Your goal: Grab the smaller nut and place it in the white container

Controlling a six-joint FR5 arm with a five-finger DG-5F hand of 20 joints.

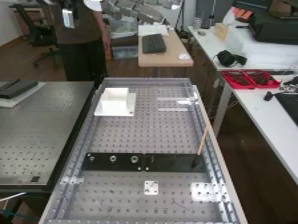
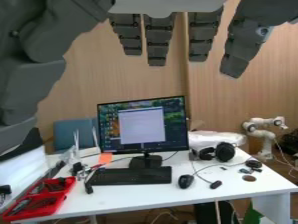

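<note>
At the high view's top edge the hand (image 1: 136, 12) hangs high beyond the bench's far end, well away from the nut. In the wrist view the hand (image 2: 159, 41) has its fingers straight and apart, with nothing held. The smaller nut (image 1: 91, 158) stands near the left end of the flat black bar (image 1: 174, 162). Beside it are the larger nut (image 1: 113, 158) and the bearing (image 1: 134, 159). The white container (image 1: 116, 104) sits on a white plate at the bench's far left.
A thin wooden stick (image 1: 203, 141) slants up from the bar's right part. A small white plate (image 1: 151, 188) lies nearer on the perforated bench (image 1: 140, 135). Side tables flank it. The wrist view has a monitor (image 2: 142, 126) and red tray (image 2: 41, 199) on a white table.
</note>
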